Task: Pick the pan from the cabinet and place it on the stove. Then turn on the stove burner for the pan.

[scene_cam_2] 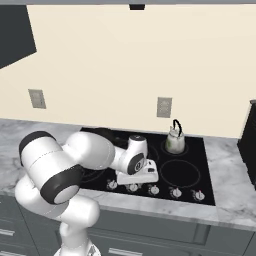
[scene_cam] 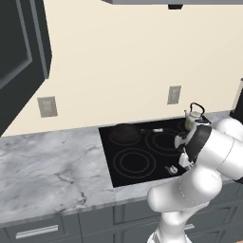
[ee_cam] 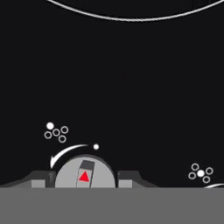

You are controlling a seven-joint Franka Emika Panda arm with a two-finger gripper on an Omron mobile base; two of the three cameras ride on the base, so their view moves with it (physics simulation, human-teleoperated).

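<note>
The dark pan [scene_cam: 124, 134] sits on the back-left ring of the black stove [scene_cam: 111, 161], its thin handle pointing right. In the hand view my gripper [ee_cam: 85, 177] is down at the stove's [ee_cam: 122, 74] front edge. Its two dark fingertips [ee_cam: 41, 180] press against the sides of a round grey knob [ee_cam: 85, 168] marked with a red triangle. From the right, the gripper [scene_cam_2: 134, 183] is seen reaching down onto the second knob [scene_cam_2: 132, 188] in the front row. The cabinet [scene_cam: 21, 52] hangs at the upper left, with one door swung out.
A pale kettle [scene_cam: 193, 116] with a loop handle stands on the back-right ring. More knobs [scene_cam_2: 175, 192] line the stove's front edge. Grey marble counter [scene_cam: 47, 166] spreads to the left, and a dark appliance [scene_cam_2: 248, 145] stands at the far right.
</note>
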